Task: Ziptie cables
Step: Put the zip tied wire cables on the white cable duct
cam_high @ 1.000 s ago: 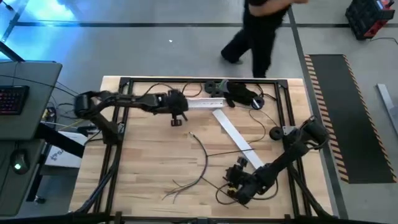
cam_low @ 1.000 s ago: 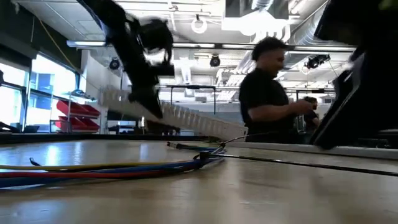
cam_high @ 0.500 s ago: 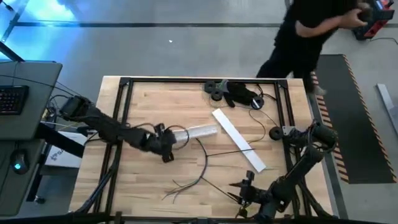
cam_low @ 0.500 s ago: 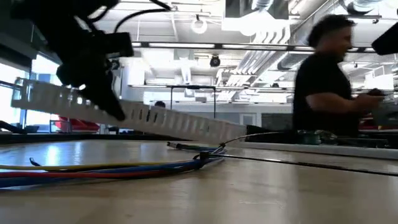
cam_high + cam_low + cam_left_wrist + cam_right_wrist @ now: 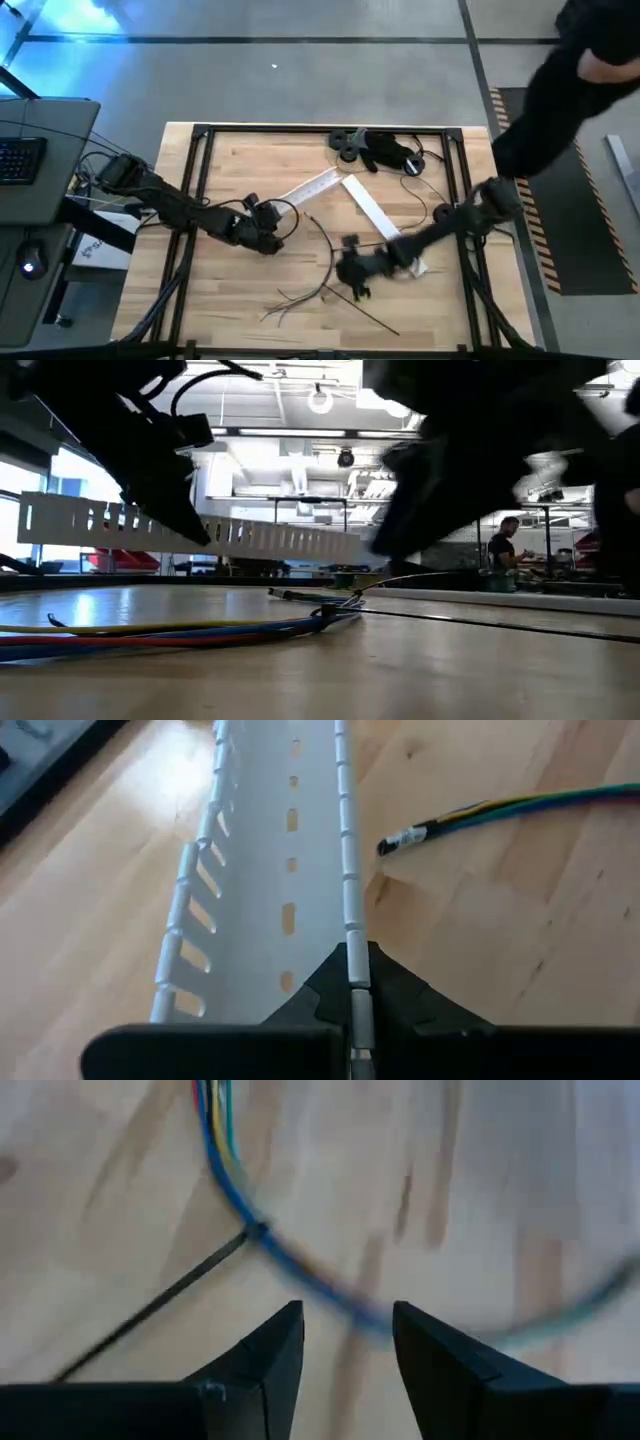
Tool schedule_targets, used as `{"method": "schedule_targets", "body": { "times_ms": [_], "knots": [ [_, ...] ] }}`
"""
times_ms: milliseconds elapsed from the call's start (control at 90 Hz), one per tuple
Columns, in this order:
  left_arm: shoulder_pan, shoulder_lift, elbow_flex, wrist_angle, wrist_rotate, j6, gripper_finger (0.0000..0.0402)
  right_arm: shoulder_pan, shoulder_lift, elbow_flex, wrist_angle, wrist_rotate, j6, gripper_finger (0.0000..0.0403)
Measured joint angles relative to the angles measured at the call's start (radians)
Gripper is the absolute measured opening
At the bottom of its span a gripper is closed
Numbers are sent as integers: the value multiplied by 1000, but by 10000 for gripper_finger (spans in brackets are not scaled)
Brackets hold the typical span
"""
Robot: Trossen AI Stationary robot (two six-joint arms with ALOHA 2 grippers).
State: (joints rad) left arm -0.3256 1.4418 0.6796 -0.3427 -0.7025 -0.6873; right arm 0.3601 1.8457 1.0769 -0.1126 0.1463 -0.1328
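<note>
The cables (image 5: 325, 258) are thin coloured wires curving over the table's middle. They are bound at one spot by a black tie (image 5: 328, 612) and also show in the right wrist view (image 5: 232, 1190). My left gripper (image 5: 274, 219) is shut on a white slotted duct (image 5: 310, 187), left of the cables' far end. My right gripper (image 5: 350, 272) hangs open just above the cables (image 5: 348, 1340), with nothing between its fingers. In the low view the right arm is a blurred dark mass (image 5: 450, 470). My left gripper pinches one slotted side wall of the duct (image 5: 352, 975) at the duct's near-left end, with one finger inside the channel and one outside. The fingers lie along the duct. The duct (image 5: 270, 540) reaches out toward the far right, nearly level and lifted clear of the table.
A second flat white strip (image 5: 378, 222) lies slantwise right of centre, under the right arm. A black gadget with a thin cord (image 5: 385, 150) sits at the far edge. A black frame (image 5: 200, 200) runs round the tabletop. A person (image 5: 575, 85) passes beyond the far right corner.
My left gripper has carried the duct from the far edge toward the table's middle. The duct's free end has then swung toward the far right. My right gripper has swept from the near right toward the middle, over the cables. The person has walked off to the right.
</note>
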Motion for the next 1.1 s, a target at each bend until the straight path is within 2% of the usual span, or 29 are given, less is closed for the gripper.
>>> {"method": "schedule_targets", "body": {
  "times_ms": [89, 167, 278, 411, 511, 600, 689, 778, 911, 1100],
  "knots": [
    [7, 0, 0, 1, 23, -27, 0, -73, 7, 19, -3, -43, -318, 140],
    [6, 0, 0, 9, 47, -43, 0, -121, 20, 39, 11, -12, -471, 140],
    [-4, 4, 0, 7, 79, -46, 0, -207, 53, 94, 44, -31, -495, 140],
    [-21, 40, 0, 10, 20, -82, 0, -281, 157, 134, 76, -134, -467, 135],
    [-21, 75, 0, 18, 3, -95, 0, -294, 226, 186, 125, -106, -407, 121],
    [-21, 117, 0, 40, 14, -106, 0, -312, 275, 226, 108, 0, -329, 96],
    [-21, 160, 0, 83, 27, -108, 0, -324, 294, 258, 9, 101, -205, 50],
    [-22, 202, 0, 121, 47, -97, 0, -325, 284, 283, -146, 156, -113, 10],
    [-27, 251, 2, 178, 56, -87, 0, -299, 280, 323, -463, 214, 89, 5],
    [-40, 268, 1, 234, 62, -29, 0, -178, 269, 336, -846, 114, 461, 1]
  ]
}}
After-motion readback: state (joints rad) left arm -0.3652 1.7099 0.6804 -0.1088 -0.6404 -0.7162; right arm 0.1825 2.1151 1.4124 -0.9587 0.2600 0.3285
